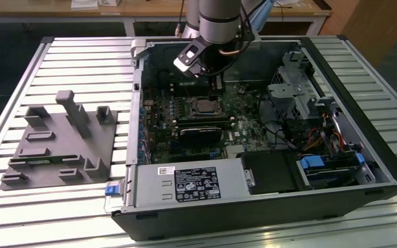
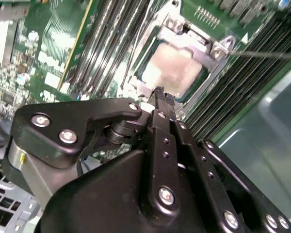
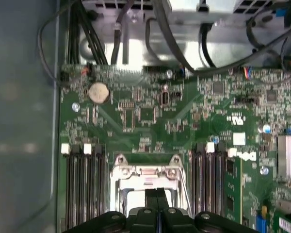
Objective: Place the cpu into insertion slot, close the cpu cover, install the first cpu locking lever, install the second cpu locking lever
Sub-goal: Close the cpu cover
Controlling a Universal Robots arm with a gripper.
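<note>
Ribbed aluminium table (image 1: 81,57) with long parallel grooves carries everything, and on it lies an open black computer case (image 1: 364,170), a steel box whose walls enclose the insertion slot (image 1: 204,106) on all sides. Outside that box, well apart from the slot toward the exterior view's left, sits a matt grey fixture plate (image 1: 54,150) with upright blocks and shallow pockets. Inside the case, well apart from the slot at the near wall, lies a grey labelled power supply box (image 1: 188,188). Under the slot spreads the green motherboard (image 1: 247,129), thick with small components. A long black card (image 1: 202,135) lies just beside the slot, on the side toward the power supply. Narrow black memory slots (image 3: 85,184) flank the slot in rows on both sides. The slot itself is a small square socket (image 3: 145,177) ringed by bright metal, and the cpu (image 2: 177,68), flat with a dull silvery top, lies in it. The cpu cover (image 2: 196,41), a thin silvery frame, appears to lie down around the chip. The gripper (image 2: 161,92), black and bolted with small screws, hangs just above the slot's edge in both wrist views (image 3: 157,191), its two fingers pressed together with nothing seen between them. A round silver coin cell (image 3: 99,92) sits on the board near the slot
</note>
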